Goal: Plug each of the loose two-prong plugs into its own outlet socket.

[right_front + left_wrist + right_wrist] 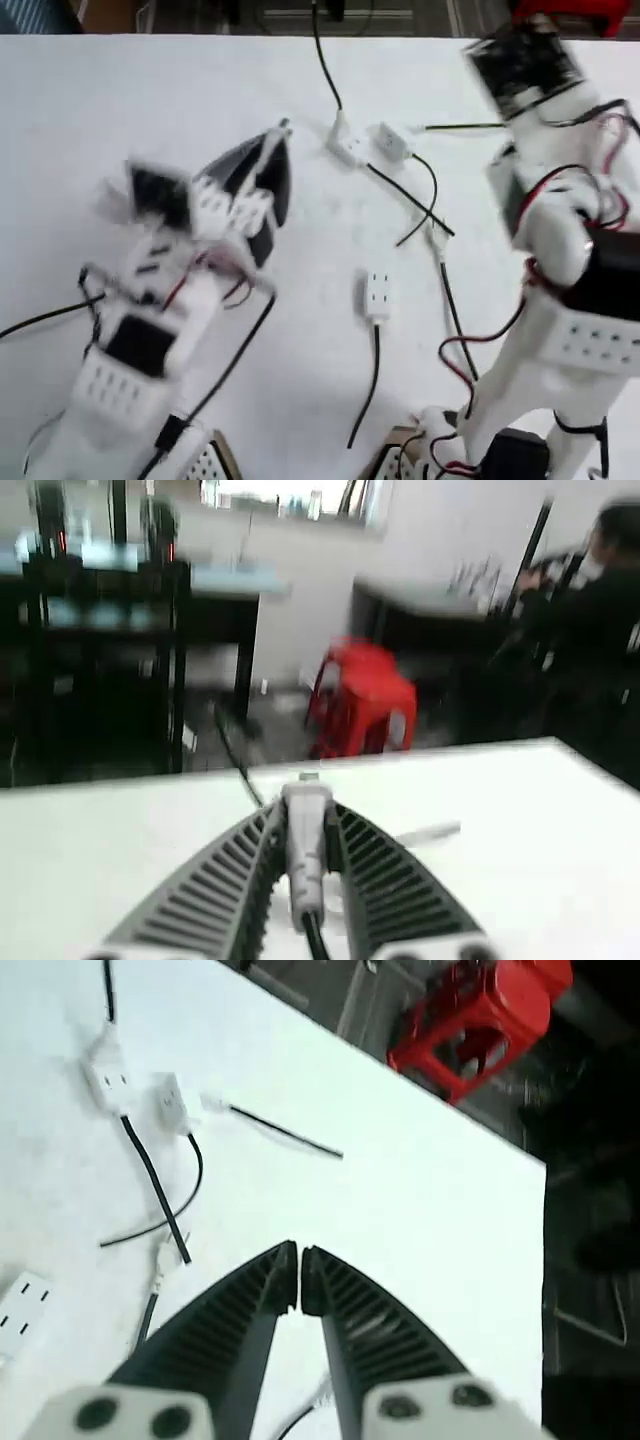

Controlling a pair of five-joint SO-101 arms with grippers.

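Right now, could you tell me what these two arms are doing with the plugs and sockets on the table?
The left gripper is shut on a white two-prong plug with a black cord, clamped between its fingers. The right gripper is shut and holds nothing, above the white table. A lone outlet socket lies mid-table, and a far outlet socket lies beside another one. A second loose plug lies on the table, not plugged in.

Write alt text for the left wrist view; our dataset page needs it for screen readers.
The left pincer grips a white plug with a black cord over the white table. A red stool stands beyond.
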